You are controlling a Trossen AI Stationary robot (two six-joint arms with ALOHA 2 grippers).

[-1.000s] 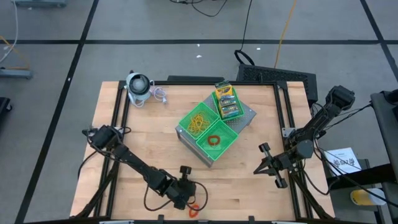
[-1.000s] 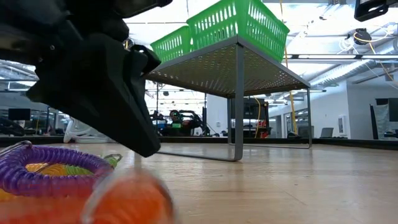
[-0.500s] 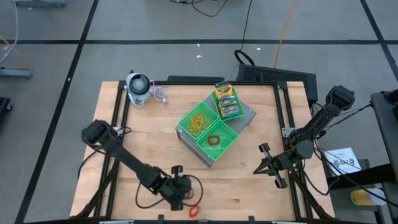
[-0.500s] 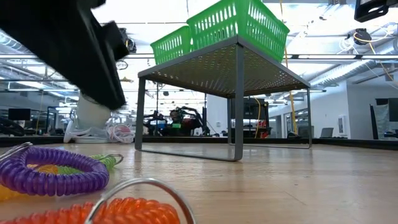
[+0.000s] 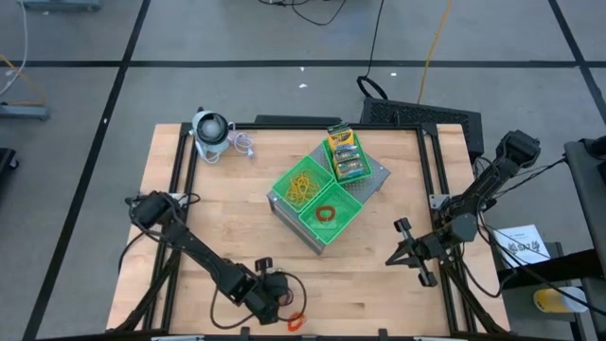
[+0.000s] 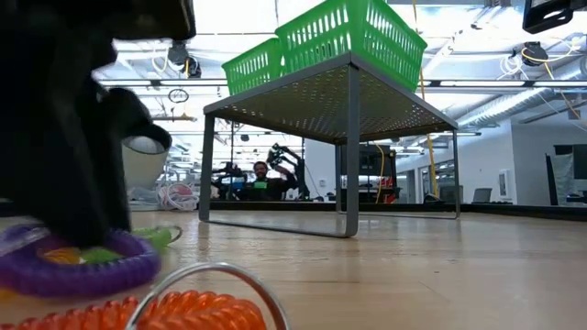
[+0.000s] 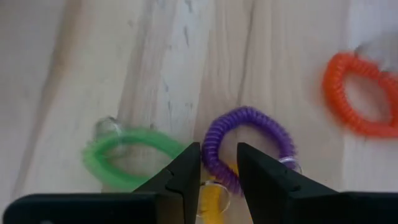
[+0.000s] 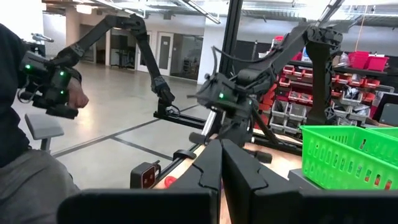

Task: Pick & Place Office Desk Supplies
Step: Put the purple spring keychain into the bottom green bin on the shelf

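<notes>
**A:** Where is your left gripper [image 7: 218,163] right now?

**B:** You have it low at the near edge of the pale wooden table [image 5: 227,218], over the cluster of coiled plastic rings. Its two dark fingers [image 7: 184,175] stand a little apart, and the near arc of the purple coiled ring [image 7: 249,146] sits in the gap between the tips. You cannot tell from the wrist view whether the tips touch the coil. In the low view the dark gripper body stands right on top of that purple ring.

**A:** And the other rings?

**B:** The green coiled ring [image 7: 132,155] lies just beside the purple one, with a small metal loop at its far end. A yellow piece [image 7: 212,198] shows under the purple ring, between your fingertips. The orange coiled ring [image 7: 359,93] lies apart from them, nearest the low camera, with a thin metal loop on it.

**A:** The rest of the supplies?

**B:** The green mesh trays [image 5: 352,206] on the grey raised stand [image 5: 377,182] hold them: tan-yellow rubber bands [image 5: 303,186] in one, a red coiled ring [image 5: 326,213] in the next, and the printed card boxes [image 5: 345,152], one yellow-orange and the others green-teal, in the third.

**A:** Your right gripper [image 8: 221,153]?

**B:** It waits at the table's right edge, fingers pressed together and holding nothing.
</notes>
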